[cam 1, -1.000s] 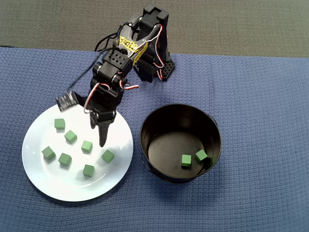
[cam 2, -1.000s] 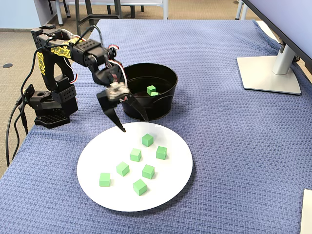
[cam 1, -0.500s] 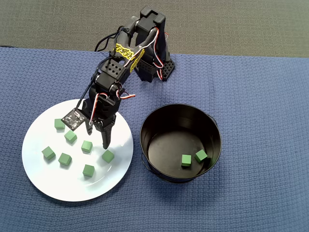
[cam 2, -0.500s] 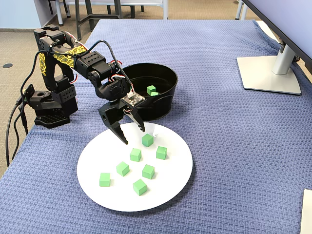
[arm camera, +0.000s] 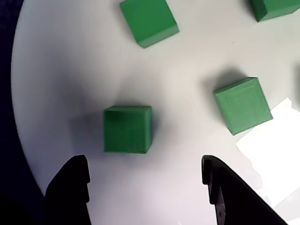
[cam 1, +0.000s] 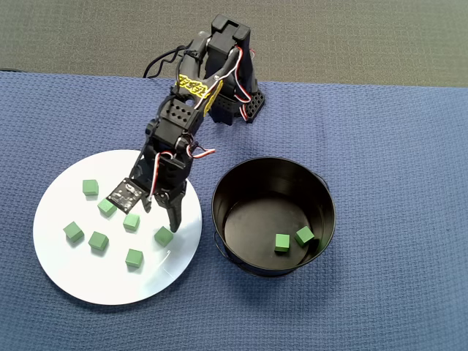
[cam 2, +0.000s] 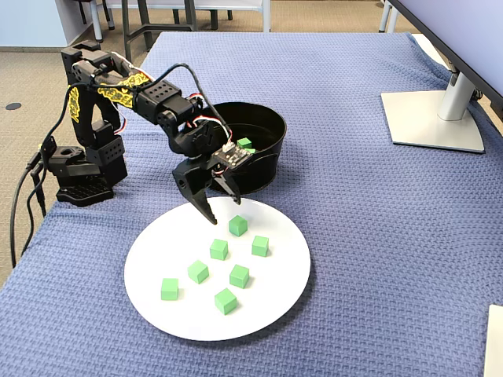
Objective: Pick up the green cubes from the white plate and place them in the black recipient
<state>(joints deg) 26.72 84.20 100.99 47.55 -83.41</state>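
Hovering low over the white plate (cam 1: 58, 256) with the gripper (cam 2: 225, 211) spread wide and holding nothing. Straddling the near cube (arm camera: 127, 129) loosely in the wrist view, with both fingertips (arm camera: 70, 187) clear of it. Counting seven green cubes (cam 1: 134, 257) lying on the plate and two cubes (cam 1: 282, 243) resting inside the black pot (cam 1: 322, 191), just beside the plate. Judging the task as roughly one-quarter complete, with seven transfers outstanding.
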